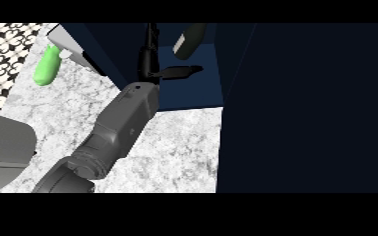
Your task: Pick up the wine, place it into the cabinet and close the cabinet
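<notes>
You had the left robot hand (150,62) reaching up from the lower left into the open cabinet (201,87) at the top centre of the frame. Its fingers were straight and its thumb stuck out to the right, so it was spread apart and clasped nothing. The wine (190,39) sat tilted inside the cabinet, just right of those fingers and above the thumb, with a gap between them. The cabinet door (295,105) filled the right side, standing open over the marbled worktop (177,145). A green object (46,67) lay at the upper left.
</notes>
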